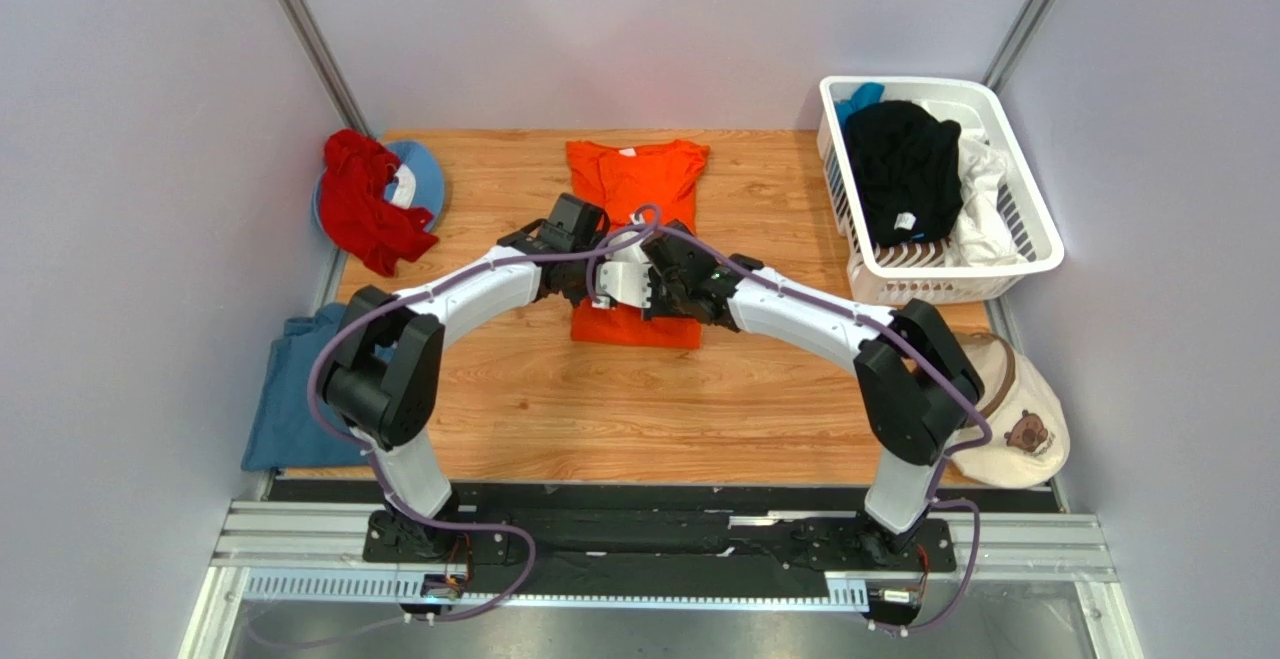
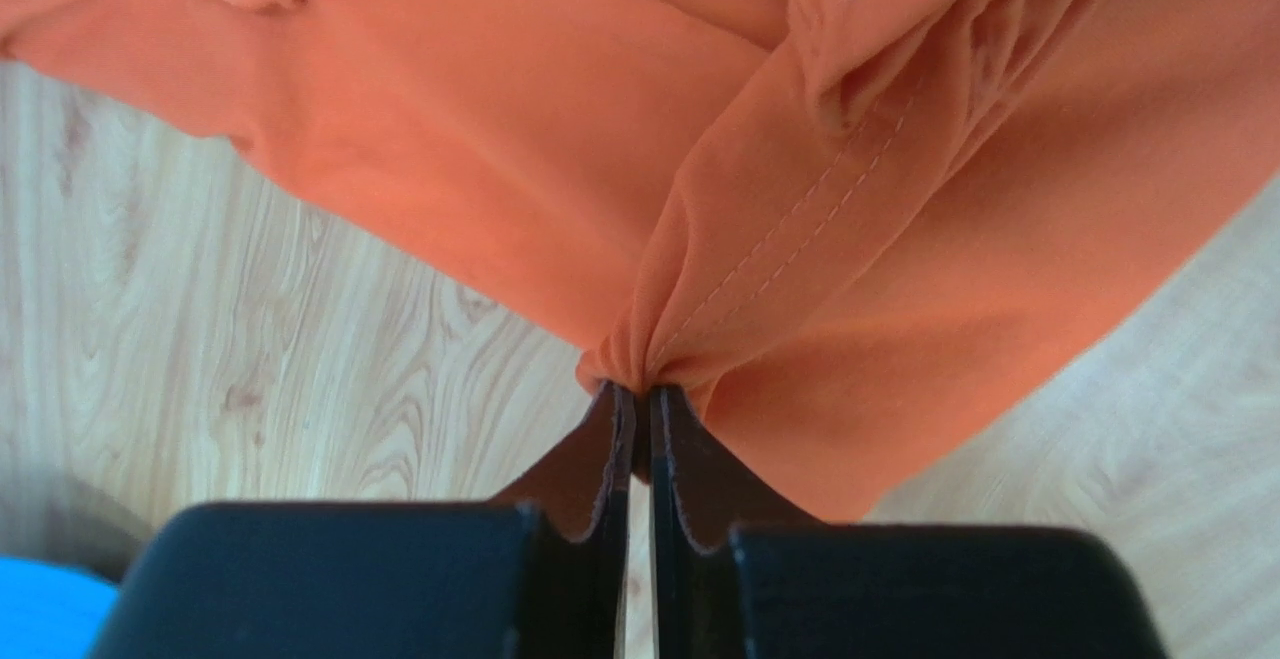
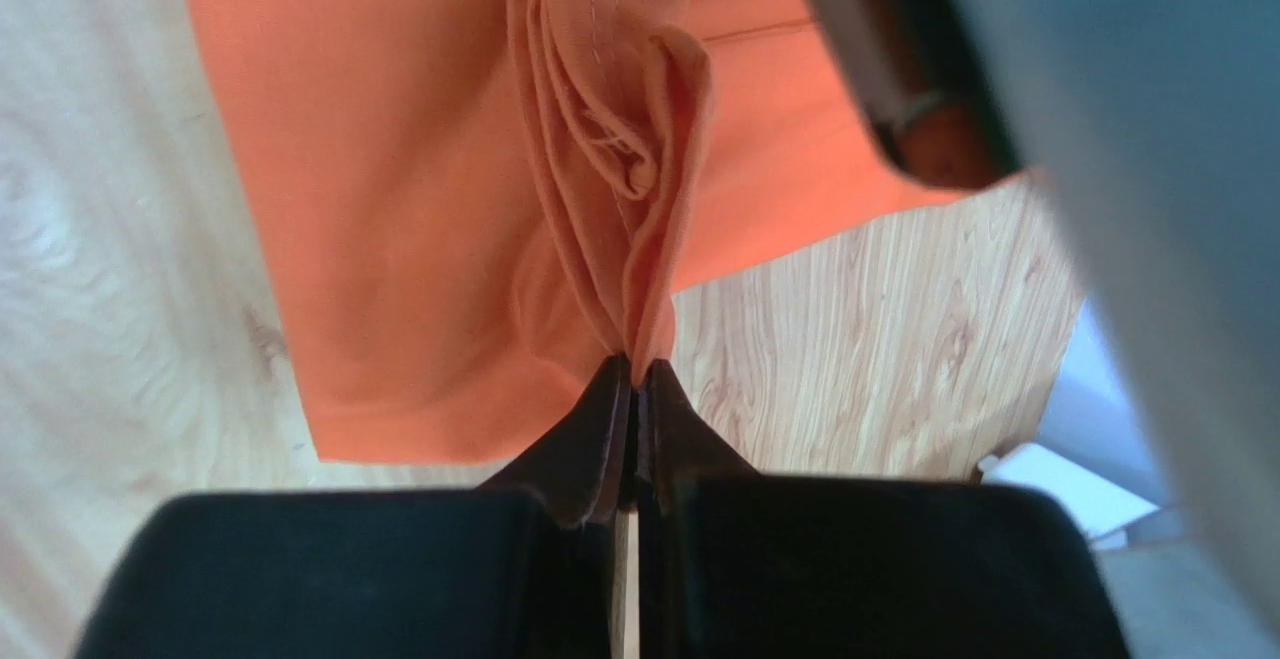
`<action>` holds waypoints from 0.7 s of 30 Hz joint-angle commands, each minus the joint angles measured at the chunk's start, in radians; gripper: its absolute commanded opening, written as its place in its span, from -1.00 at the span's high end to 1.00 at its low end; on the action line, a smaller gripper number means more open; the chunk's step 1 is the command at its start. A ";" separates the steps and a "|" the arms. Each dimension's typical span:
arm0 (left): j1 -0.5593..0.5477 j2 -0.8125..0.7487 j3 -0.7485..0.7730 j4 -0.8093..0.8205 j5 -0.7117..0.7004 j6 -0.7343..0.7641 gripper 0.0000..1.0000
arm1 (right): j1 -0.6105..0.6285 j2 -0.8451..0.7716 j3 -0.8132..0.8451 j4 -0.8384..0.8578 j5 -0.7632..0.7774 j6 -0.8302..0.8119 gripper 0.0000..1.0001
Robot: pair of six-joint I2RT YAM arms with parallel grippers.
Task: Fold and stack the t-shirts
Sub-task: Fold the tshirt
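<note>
The bright orange t-shirt (image 1: 636, 179) lies lengthwise in the middle of the table, its collar end at the far side. My left gripper (image 1: 574, 224) and right gripper (image 1: 649, 272) hover close together over its middle. The left wrist view shows the left gripper (image 2: 639, 386) shut on a bunched hem of the orange t-shirt (image 2: 496, 134), lifted off the wood. The right wrist view shows the right gripper (image 3: 631, 371) shut on a pinched fold of the orange t-shirt (image 3: 406, 209). A dusty blue t-shirt (image 1: 293, 389) lies folded at the table's left edge.
A white basket (image 1: 1037, 239) at the far right holds black and white shirts. A red cloth (image 1: 365, 209) lies on a blue disc at the far left. A beige bear-face bag (image 1: 1022, 419) sits at the right edge.
</note>
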 commanded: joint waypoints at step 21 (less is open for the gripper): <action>0.066 0.295 0.338 -0.025 -0.013 0.079 1.00 | -0.167 0.273 0.337 0.127 0.014 -0.059 1.00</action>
